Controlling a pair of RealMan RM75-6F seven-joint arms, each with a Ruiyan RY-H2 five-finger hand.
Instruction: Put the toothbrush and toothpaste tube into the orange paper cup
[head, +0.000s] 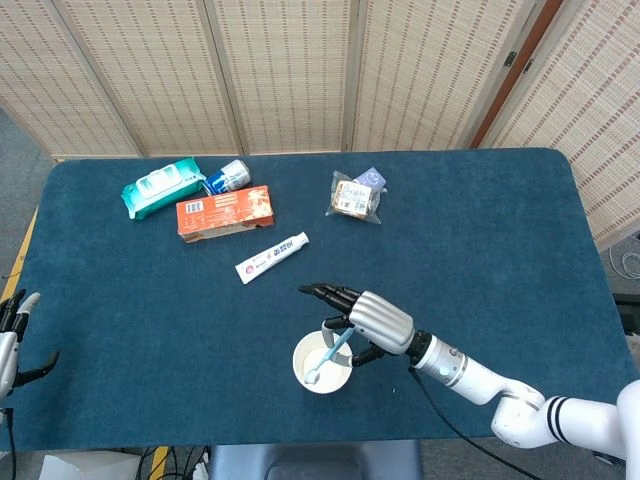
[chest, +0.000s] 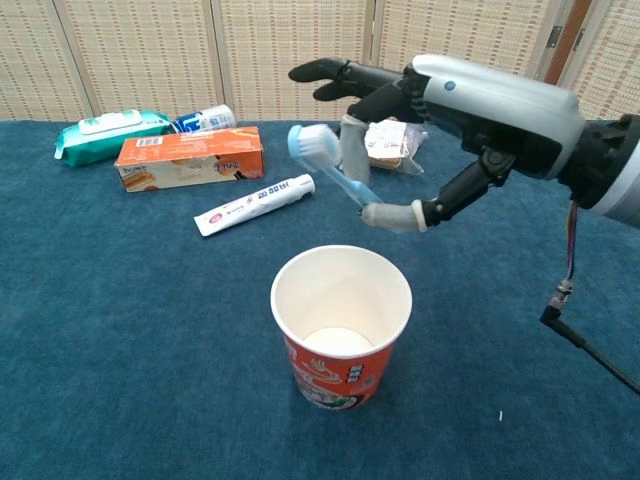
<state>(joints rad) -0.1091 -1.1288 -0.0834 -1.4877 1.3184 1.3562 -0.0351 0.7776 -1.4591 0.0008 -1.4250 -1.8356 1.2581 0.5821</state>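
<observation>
Blue toothbrush (chest: 325, 165) above upright orange cup (chest: 342, 330); toothpaste tube (chest: 254, 204) flat behind.

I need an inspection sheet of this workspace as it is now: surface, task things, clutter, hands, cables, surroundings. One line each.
Surface: blue cloth table, flat.
Job's things: toothbrush held tilted above the orange paper cup, not yet inside; cup upright, open; toothpaste tube lying on the cloth, untouched.
Clutter: wipes pack, can, orange box, snack packet, all along the far side.
Hands: right hand holds the toothbrush; left hand at the table's edge, fingers apart, holding nothing.
Cables: black cable under the right arm.
Surroundings: woven screen panels behind.
</observation>
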